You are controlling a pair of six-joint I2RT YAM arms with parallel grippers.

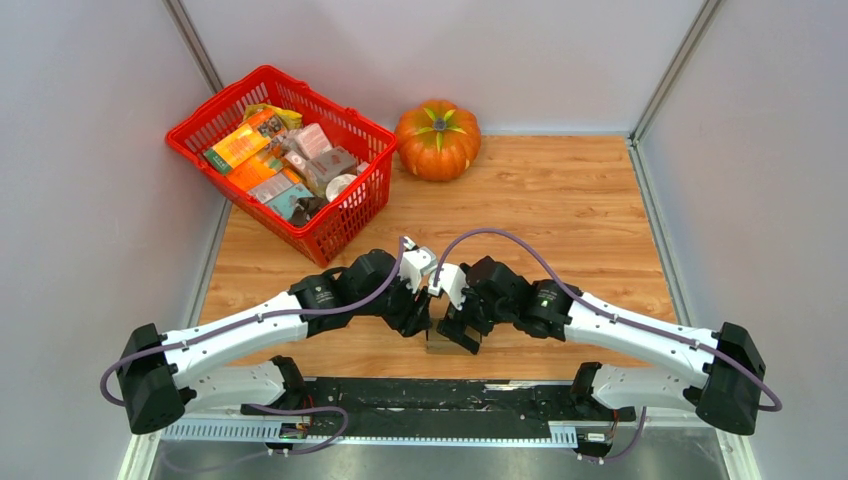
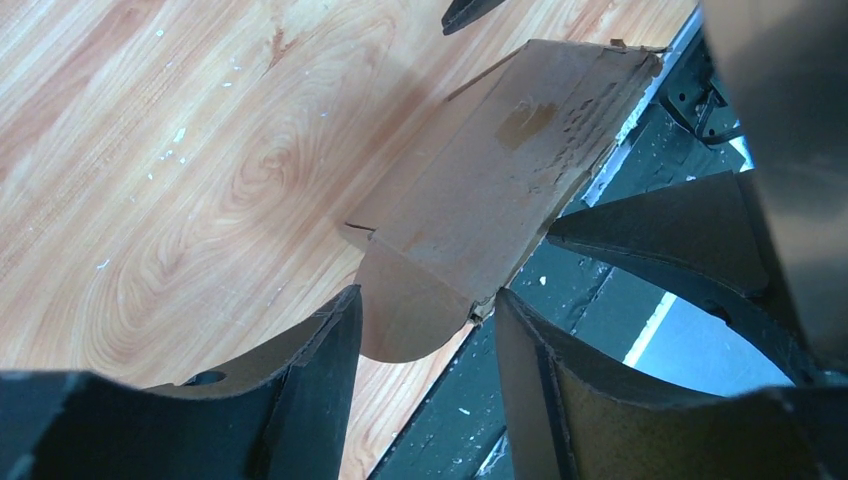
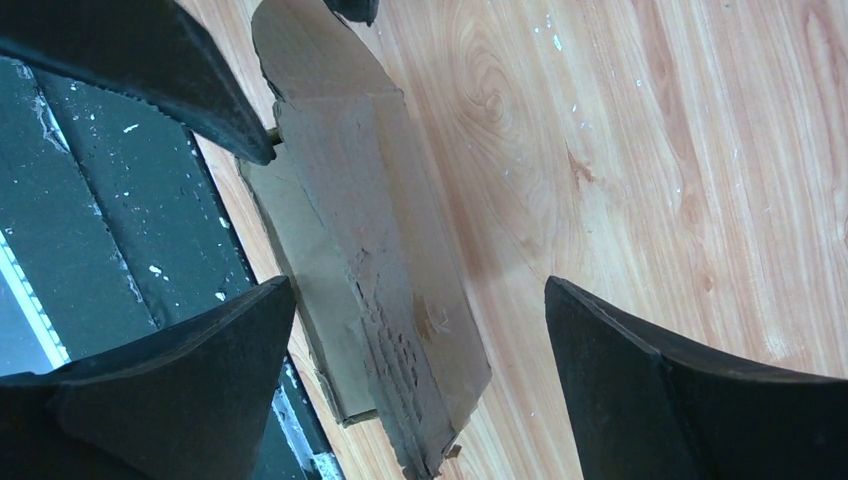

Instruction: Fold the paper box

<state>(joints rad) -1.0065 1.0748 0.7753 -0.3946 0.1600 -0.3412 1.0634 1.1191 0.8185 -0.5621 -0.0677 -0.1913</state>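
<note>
The paper box (image 1: 438, 343) is a small brown cardboard box at the table's near edge, mostly hidden under both grippers in the top view. In the left wrist view the box (image 2: 500, 180) lies ahead of my left gripper (image 2: 428, 310), whose jaws are open on either side of a rounded end flap (image 2: 410, 305). In the right wrist view the box (image 3: 370, 270) lies between the wide-open jaws of my right gripper (image 3: 420, 295), nearer the left finger, its worn top flap raised. The left gripper (image 1: 420, 318) and right gripper (image 1: 458, 328) nearly meet over the box.
A red basket (image 1: 340, 225) of colourful packages stands at the back left. An orange pumpkin (image 1: 437, 140) sits at the back centre. The black rail (image 1: 400, 395) runs just past the table's near edge, right beside the box.
</note>
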